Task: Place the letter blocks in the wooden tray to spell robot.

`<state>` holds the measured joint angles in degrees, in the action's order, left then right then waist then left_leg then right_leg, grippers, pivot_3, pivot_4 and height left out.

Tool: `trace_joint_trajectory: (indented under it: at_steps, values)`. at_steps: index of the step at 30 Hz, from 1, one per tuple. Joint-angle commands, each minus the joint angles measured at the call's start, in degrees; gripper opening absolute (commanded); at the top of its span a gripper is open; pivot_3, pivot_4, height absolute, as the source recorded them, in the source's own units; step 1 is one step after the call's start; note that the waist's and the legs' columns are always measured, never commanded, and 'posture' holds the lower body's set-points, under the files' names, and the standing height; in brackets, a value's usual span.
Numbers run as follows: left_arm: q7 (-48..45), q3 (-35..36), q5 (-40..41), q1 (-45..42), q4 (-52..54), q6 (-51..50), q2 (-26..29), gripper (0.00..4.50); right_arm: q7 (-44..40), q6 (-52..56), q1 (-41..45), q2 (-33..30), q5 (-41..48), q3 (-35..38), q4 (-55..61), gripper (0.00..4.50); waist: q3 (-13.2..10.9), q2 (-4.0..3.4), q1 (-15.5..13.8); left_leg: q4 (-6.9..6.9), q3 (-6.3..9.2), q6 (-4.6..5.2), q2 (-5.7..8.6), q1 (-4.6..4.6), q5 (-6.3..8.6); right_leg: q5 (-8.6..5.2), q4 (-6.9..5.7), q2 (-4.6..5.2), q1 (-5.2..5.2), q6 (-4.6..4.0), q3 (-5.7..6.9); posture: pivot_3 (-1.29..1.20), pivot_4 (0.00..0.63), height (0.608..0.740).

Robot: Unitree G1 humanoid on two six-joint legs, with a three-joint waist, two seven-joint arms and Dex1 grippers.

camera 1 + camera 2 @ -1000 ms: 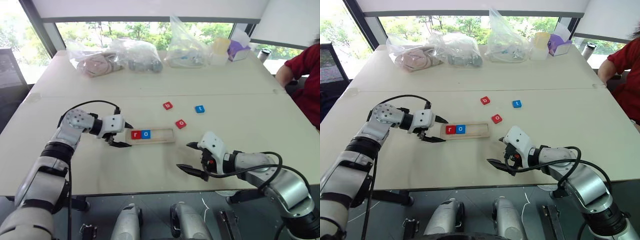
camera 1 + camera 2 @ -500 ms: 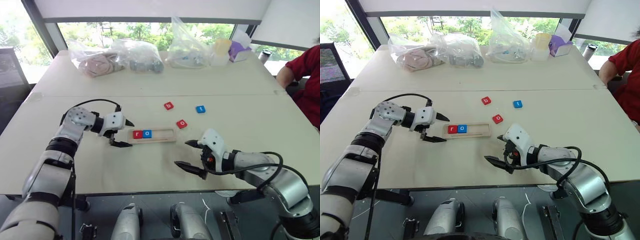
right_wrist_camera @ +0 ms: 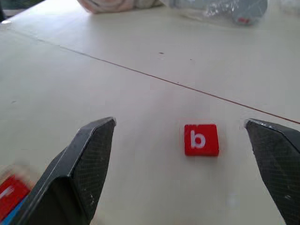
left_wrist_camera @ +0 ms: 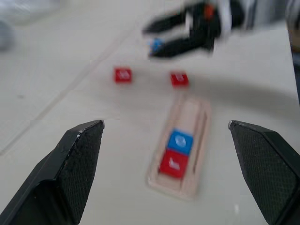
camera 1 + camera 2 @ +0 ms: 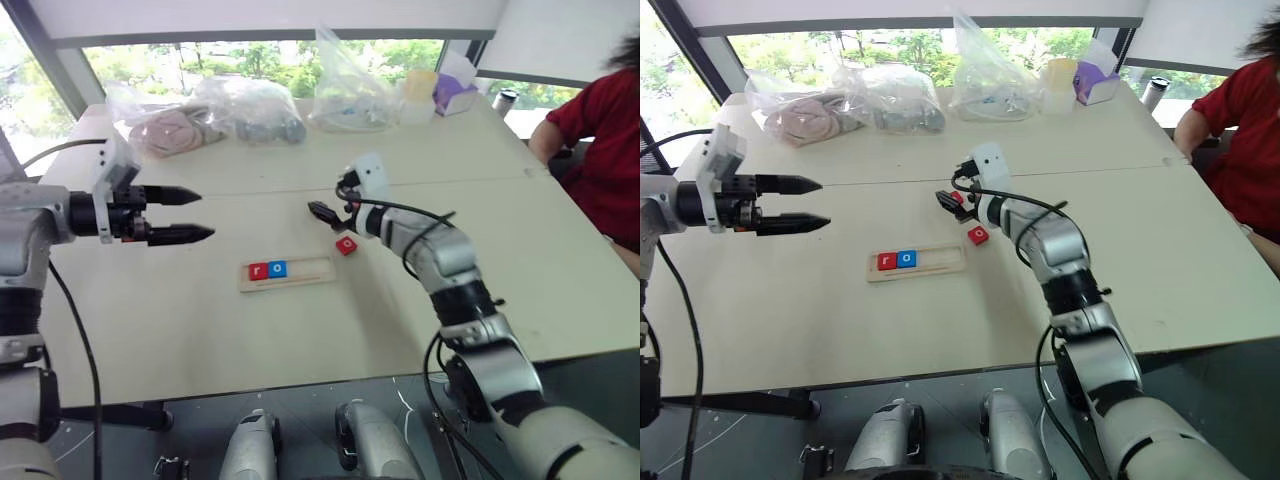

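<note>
Letter blocks: r and o sit in the wooden tray (image 5: pixel 287 271).
We've got our right gripper (image 3: pixel 187 164) spread wide, lined up for the b block (image 3: pixel 201 139).

Pale table (image 5: pixel 200 320) with a seam across its middle

On it lie the wooden tray (image 5: pixel 305 271), a loose red o tile (image 5: pixel 346 245) just beside the tray's right end, a red b tile (image 3: pixel 201 139) farther back, and clear bags (image 5: pixel 240 110) plus small containers (image 5: pixel 440 90) along the far edge.
</note>
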<state>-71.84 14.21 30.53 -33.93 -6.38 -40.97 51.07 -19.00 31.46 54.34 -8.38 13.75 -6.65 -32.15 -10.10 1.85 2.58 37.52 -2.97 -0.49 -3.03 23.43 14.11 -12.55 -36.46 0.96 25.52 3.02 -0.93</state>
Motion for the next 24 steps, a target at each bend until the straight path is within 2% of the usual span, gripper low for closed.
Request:
trace_joint_trajectory:
  at_steps: [1,10,13,18,24]
  values:
    - [8.0,7.7,6.2,2.8,8.6,-6.6,-1.2,4.46,-0.5,-7.1,4.7,2.1,-2.5,1.2,-11.0,4.5,0.0,0.02,-0.2,-0.1,0.02,-0.01,0.04,0.01,0.0,-0.02,0.03,0.07,0.0,0.06,0.01,0.0,0.15,0.74]
    - [18.6,15.2,13.4,13.7,20.7,-12.2,-3.9,4.46,-1.4,-16.6,11.7,6.1,-7.9,1.6,-31.0,4.5,0.0,0.02,0.2,-0.39,0.03,-0.06,0.15,-0.08,-0.03,-0.03,0.08,0.45,0.04,0.1,0.01,0.0,0.15,0.74]
    - [19.8,14.7,13.4,15.0,21.2,-11.2,-3.2,4.5,0.9,-21.2,12.5,7.0,-10.9,0.9,-36.3,3.61,0.0,0.02,0.2,-0.39,0.04,-0.17,0.16,-0.09,-0.09,-0.03,0.08,0.47,0.03,0.08,0.02,0.0,0.15,0.74]
    - [20.1,12.4,12.9,15.0,20.3,-9.5,-2.9,4.5,0.2,-23.6,13.2,7.5,-11.8,2.8,-38.9,1.17,0.0,0.02,0.1,-0.38,0.04,-0.29,0.22,-0.09,-0.16,-0.05,0.08,0.54,-0.01,0.03,0.04,0.0,0.15,0.74]
    - [20.0,8.7,12.6,14.2,19.4,-7.8,-3.7,4.5,1.1,-23.4,13.0,6.9,-11.1,5.7,-37.5,1.11,0.0,0.02,0.1,-0.38,0.04,-0.29,0.24,-0.08,-0.16,-0.04,0.12,0.59,-0.02,0.05,0.04,0.0,0.15,0.74]
